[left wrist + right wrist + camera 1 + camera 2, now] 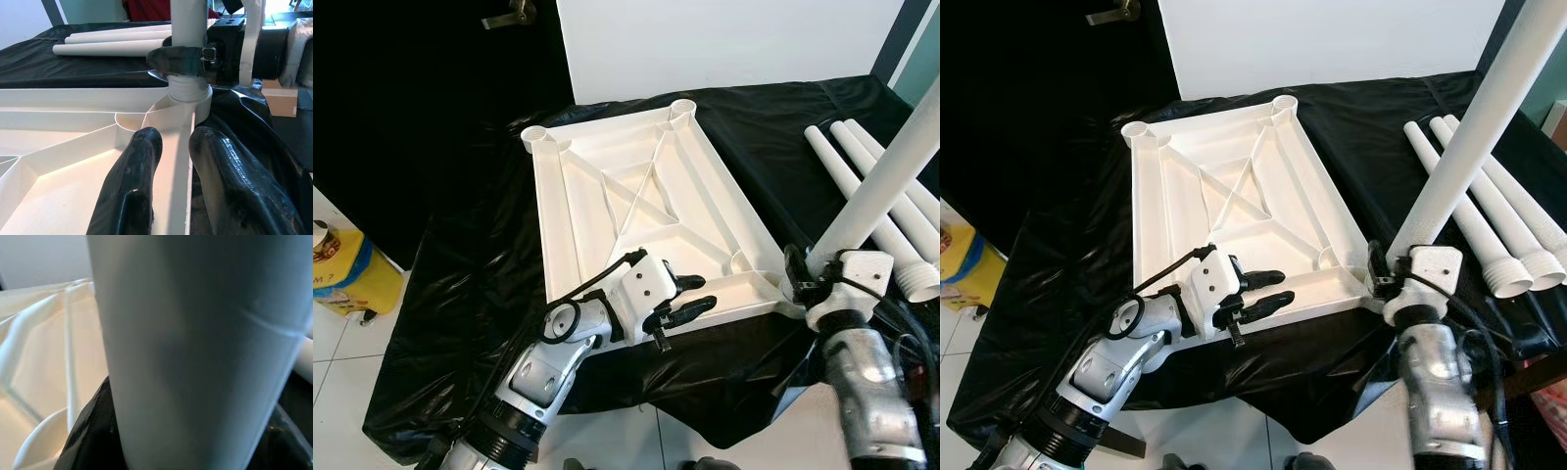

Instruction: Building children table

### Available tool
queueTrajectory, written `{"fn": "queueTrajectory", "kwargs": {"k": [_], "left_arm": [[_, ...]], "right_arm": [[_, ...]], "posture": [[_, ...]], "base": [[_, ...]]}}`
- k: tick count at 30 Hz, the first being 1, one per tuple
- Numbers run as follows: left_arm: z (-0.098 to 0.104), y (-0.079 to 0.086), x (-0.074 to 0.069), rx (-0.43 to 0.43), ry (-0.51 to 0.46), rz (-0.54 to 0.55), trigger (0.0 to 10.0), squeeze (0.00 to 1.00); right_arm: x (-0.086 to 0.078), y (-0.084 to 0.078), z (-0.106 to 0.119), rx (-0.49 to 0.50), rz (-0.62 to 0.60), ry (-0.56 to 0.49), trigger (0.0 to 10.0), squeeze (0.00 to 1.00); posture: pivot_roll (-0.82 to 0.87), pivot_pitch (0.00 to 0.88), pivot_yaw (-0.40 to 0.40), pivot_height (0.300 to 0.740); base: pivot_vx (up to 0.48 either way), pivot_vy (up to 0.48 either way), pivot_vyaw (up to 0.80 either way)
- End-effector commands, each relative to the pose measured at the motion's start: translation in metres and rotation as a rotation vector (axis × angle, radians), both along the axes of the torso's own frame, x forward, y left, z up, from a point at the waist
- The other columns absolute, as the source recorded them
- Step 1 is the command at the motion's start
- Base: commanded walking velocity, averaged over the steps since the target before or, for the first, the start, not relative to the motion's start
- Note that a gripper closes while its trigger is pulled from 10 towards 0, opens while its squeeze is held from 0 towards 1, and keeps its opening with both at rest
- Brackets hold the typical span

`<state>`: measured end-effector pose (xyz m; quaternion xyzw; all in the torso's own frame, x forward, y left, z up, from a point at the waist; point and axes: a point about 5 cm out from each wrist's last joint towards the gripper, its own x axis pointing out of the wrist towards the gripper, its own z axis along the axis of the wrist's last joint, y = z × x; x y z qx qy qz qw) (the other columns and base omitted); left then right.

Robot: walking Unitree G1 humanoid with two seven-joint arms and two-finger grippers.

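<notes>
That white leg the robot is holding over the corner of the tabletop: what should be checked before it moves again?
1. Right gripper clamped on the held leg: ok.
2. Leg's threaded end sits at the corner socket: ok.
3. Leg upright: not ok, it leans.
4. Left gripper steadies the tabletop by its near rim: not ok, it is open and empty.
5. Thread engaged: cannot tell.
6. Spare legs lie apart from the work: ok.

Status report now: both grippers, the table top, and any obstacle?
Left gripper open and empty at the near rim of the upturned table top. Right gripper shut on a leg, seated in the near right corner socket. Three spare legs lie clear.
</notes>
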<state>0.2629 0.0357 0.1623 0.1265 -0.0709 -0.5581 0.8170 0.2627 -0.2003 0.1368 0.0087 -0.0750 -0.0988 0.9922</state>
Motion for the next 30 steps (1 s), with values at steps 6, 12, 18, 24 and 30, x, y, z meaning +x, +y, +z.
{"fn": "queueTrajectory", "kwargs": {"k": [6, 12, 18, 24, 30], "left_arm": [[0.0, 0.003, -0.001, -0.004, 0.001, 0.028, 10.0, 0.0], [0.0, 0.002, -0.002, -0.002, 0.0, 0.021, 10.0, 0.0], [0.0, 0.002, -0.002, -0.001, -0.002, 0.021, 10.0, 0.0], [-0.001, 0.001, -0.002, -0.002, 0.0, 0.018, 10.0, 0.0], [0.0, 0.001, -0.002, -0.001, 0.0, 0.017, 10.0, 0.0]], "right_arm": [[-0.005, 0.02, -0.021, 0.103, -0.116, 0.11, 10.0, 0.0], [-0.007, 0.02, -0.019, 0.102, -0.132, 0.108, 10.0, 0.0], [-0.007, 0.026, -0.014, 0.096, -0.107, 0.08, 10.0, 0.0], [-0.008, 0.027, -0.007, 0.085, -0.083, 0.035, 10.0, 1.0], [-0.007, 0.018, 0.006, 0.053, 0.008, -0.055, 10.0, 1.0]], "posture": [[-0.15, 0.105, 0.033, 0.74], [-0.15, 0.098, 0.034, 0.74], [-0.15, 0.094, 0.034, 0.74], [-0.15, 0.094, 0.033, 0.74], [-0.16, 0.097, 0.037, 0.74]], "base": [[0.0, 0.0, 0.0], [0.0, 0.0, 0.0], [0.0, 0.0, 0.0], [0.0, 0.0, 0.0], [0.0, 0.0, 0.0]]}}
